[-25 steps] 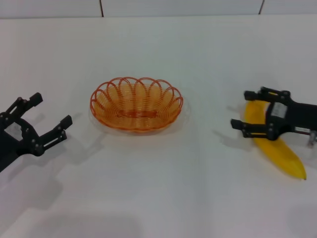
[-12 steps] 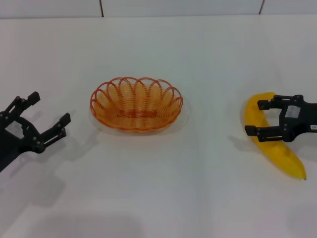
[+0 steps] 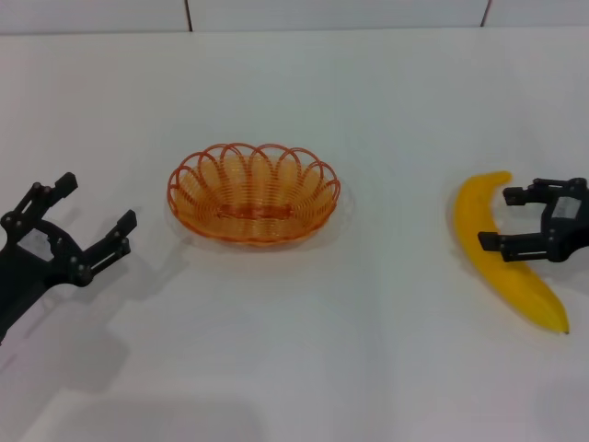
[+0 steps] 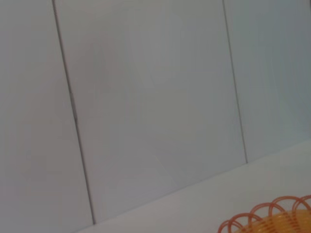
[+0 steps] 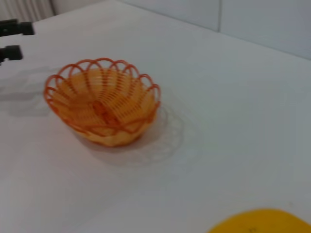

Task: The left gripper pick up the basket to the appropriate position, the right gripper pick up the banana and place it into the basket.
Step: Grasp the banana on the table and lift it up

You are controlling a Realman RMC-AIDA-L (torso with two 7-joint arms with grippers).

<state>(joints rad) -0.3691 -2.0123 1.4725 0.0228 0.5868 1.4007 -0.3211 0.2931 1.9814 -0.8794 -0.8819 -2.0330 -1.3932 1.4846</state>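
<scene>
The orange wire basket point(image 3: 253, 193) stands on the white table, left of centre; it also shows in the right wrist view point(image 5: 102, 102), and its rim shows in the left wrist view point(image 4: 272, 221). The yellow banana point(image 3: 529, 295) lies flat at the right; a bit of it shows in the right wrist view point(image 5: 262, 222). My right gripper point(image 3: 497, 219) is open and empty, its fingers reaching over the banana's middle from the right. My left gripper point(image 3: 94, 204) is open and empty, left of the basket and apart from it; it shows far off in the right wrist view point(image 5: 9, 39).
The white table point(image 3: 294, 350) runs to a panelled white wall point(image 3: 276, 14) at the back. Nothing else stands on it.
My right gripper has drawn back to the right, from left of the banana to over its middle. My left gripper has barely shifted. Basket and banana have not moved.
</scene>
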